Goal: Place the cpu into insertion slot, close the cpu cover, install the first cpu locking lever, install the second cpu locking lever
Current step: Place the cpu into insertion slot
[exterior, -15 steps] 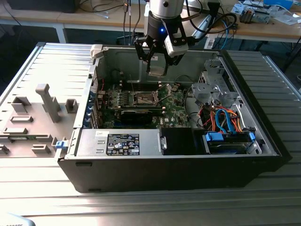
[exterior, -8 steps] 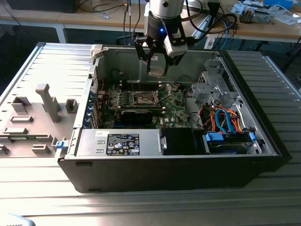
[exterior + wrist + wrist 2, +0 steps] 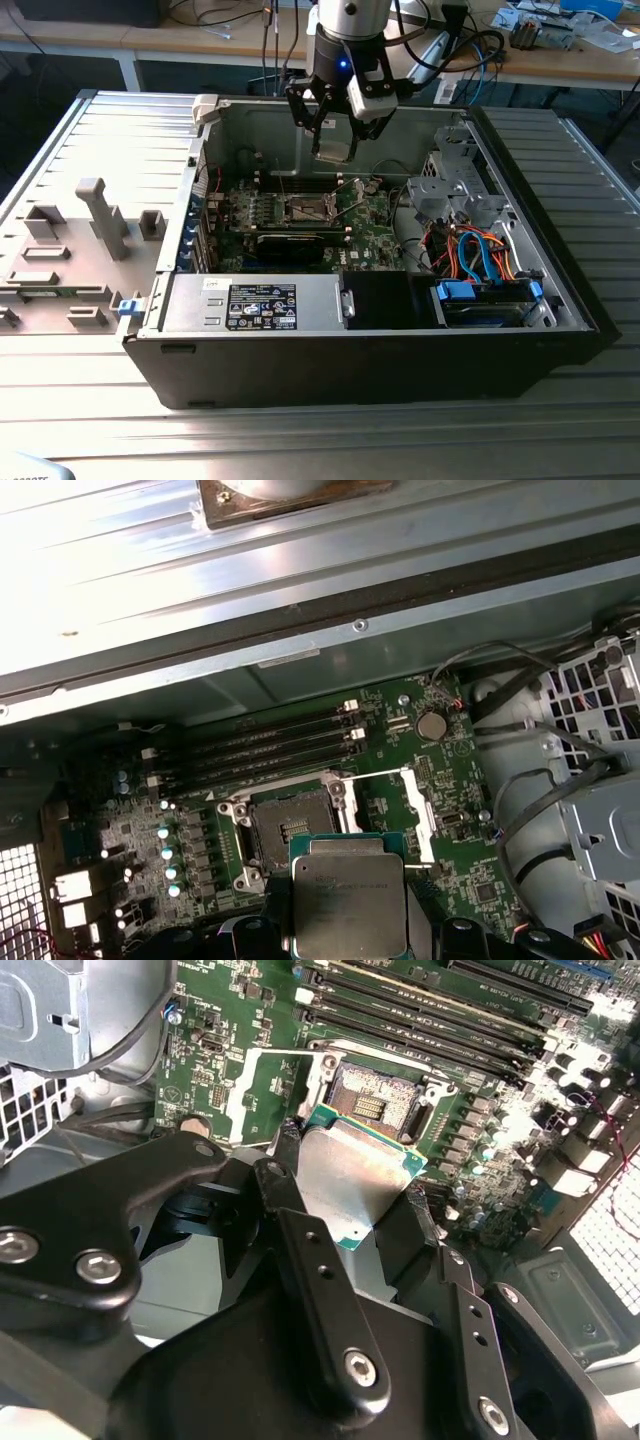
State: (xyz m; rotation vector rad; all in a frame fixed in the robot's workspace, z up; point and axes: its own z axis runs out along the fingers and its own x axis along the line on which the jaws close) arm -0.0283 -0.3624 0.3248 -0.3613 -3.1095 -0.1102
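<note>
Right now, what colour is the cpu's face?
The cpu is silver-grey with a green rim, clearest in the second wrist view.

The cpu [image 3: 350, 905] hangs near the insertion slot [image 3: 288, 830]

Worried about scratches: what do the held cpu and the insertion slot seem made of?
The cpu: matte silver-grey metal lid, by its dull brushed sheen; green edge looks like circuit board. The insertion slot: dark, probably plastic, rimmed in shiny metal.
</note>
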